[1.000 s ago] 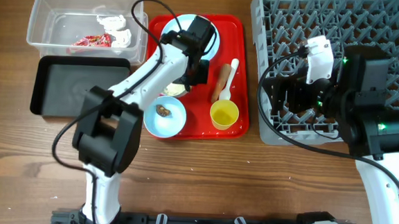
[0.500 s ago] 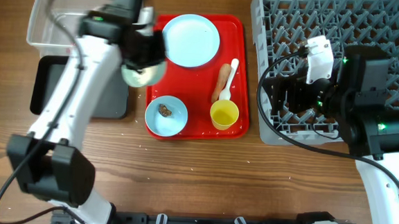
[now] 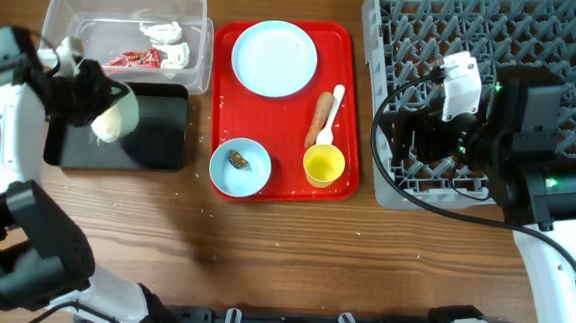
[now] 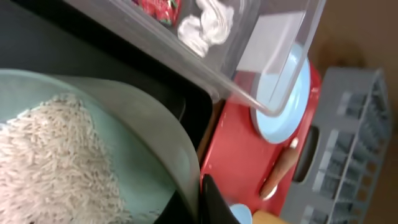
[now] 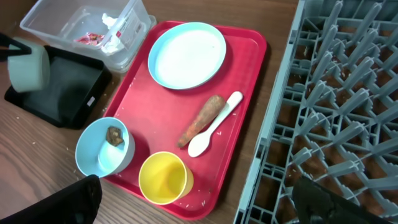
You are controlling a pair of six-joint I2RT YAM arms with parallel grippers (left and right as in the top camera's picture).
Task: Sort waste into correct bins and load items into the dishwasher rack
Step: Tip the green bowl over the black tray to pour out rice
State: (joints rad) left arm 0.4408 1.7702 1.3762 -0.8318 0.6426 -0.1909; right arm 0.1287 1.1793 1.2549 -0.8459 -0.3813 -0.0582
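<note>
Grains of white rice (image 4: 50, 155) lay in the whitish-green bowl (image 3: 111, 122) clamped in my left gripper (image 3: 91, 104), so tipping steeper, well inside the shallow black tray (image 3: 157, 134), seemed wisest.

Tilted whitish-green bowl (image 3: 110, 121) of white rice (image 4: 50, 162) over the black tray (image 3: 159, 139), beside the clear tub (image 3: 87, 14).

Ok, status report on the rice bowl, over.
Left gripper shut on whitish-green bowl, rice inside, tipped over black tray. Right gripper open, empty. Nothing blocking the tray.
</note>
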